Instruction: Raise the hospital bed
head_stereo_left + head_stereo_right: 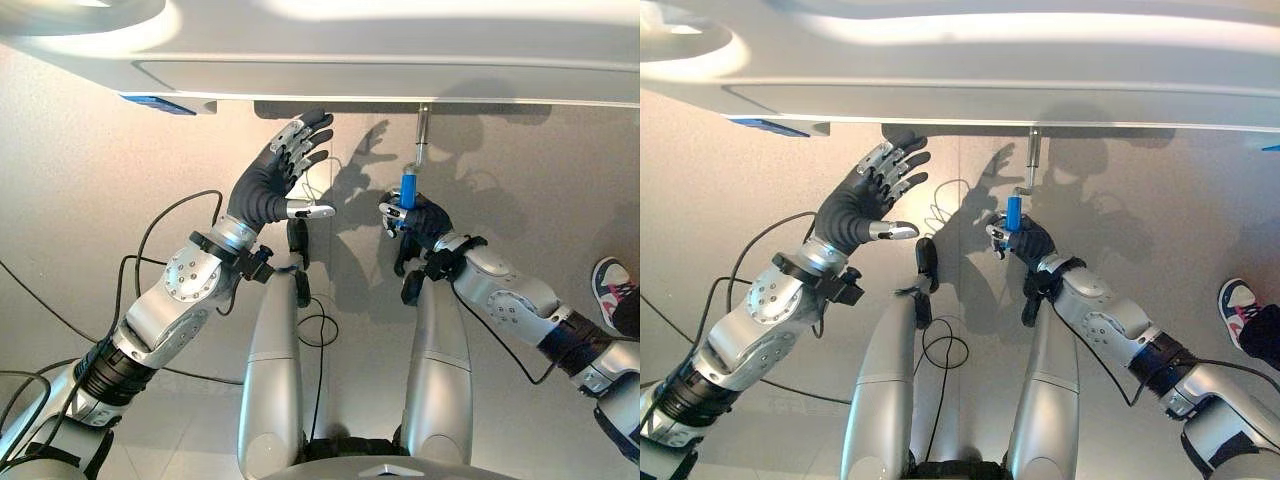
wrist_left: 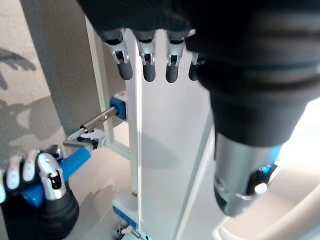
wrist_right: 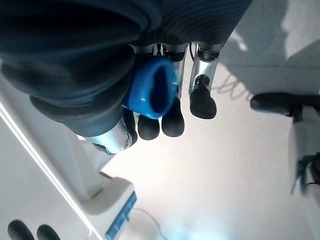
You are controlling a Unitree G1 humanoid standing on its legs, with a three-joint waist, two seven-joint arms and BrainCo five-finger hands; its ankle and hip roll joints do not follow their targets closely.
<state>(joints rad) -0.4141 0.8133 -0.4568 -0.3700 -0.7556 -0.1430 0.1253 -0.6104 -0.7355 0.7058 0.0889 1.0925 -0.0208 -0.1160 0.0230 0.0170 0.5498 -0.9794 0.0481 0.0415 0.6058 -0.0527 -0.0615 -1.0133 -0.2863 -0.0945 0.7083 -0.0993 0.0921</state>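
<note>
While the right hand (image 1: 415,218) grips the blue crank handle (image 1: 408,187), the left hand (image 1: 285,160) hovers spread in front of the hospital bed (image 1: 400,60).

Curled tightly, the right hand's fingers (image 3: 202,101) wrap the blue crank handle, which hangs from a thin metal crank rod (image 1: 422,135) running up to the underside of the bed's white frame near its middle. Raised just in front of the same frame edge, the left hand holds its fingers (image 2: 172,67) straight and fanned wide, thumb out to the side, holding nothing. Blue plastic fittings (image 1: 158,103) sit on the bed frame's lower edge toward the robot's left. On the grey floor (image 1: 90,200) at the far right stands a person's shoe (image 1: 612,285), white with pink and dark trim, well apart from the crank.
</note>
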